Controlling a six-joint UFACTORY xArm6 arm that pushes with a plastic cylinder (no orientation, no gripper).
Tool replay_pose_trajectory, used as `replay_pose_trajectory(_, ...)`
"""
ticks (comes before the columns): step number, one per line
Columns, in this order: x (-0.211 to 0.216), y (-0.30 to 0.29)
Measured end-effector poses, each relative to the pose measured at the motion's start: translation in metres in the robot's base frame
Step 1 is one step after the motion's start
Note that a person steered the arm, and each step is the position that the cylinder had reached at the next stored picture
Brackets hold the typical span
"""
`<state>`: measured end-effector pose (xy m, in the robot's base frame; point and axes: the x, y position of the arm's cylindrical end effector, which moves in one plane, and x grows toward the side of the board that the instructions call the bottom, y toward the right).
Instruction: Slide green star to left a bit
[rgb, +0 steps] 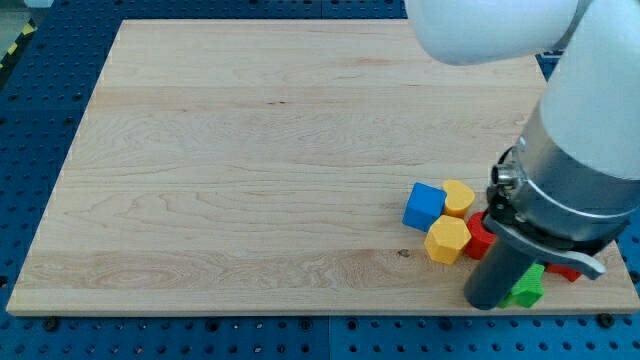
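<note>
Here, the arm crowds the lower right of the frame, over the cluster of blocks.

The green star (526, 288) peeks out at the lower right, mostly hidden behind the dark cylinder (497, 275) of the arm. My tip is visible, and there are no jaws to report. Just left sit a blue cube (423, 205), two yellow blocks (447, 240) and a red block (481, 236), probably not obstructing a leftward slide.
</note>
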<state>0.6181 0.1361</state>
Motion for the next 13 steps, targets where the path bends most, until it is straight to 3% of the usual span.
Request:
replay_pose_trajectory(2, -0.015, -0.091)
replay_pose_trajectory(4, -0.129, -0.15)
replay_pose_trajectory(5, -0.164, -0.097)
replay_pose_trajectory(6, -0.174, -0.006)
replay_pose_trajectory(7, -0.165, 0.087)
replay_pose_trajectory(8, -0.125, 0.136)
replay_pose_trajectory(10, -0.015, 0.159)
replay_pose_trajectory(12, -0.001, 0.151)
replay_pose_trajectory(13, 0.001, 0.116)
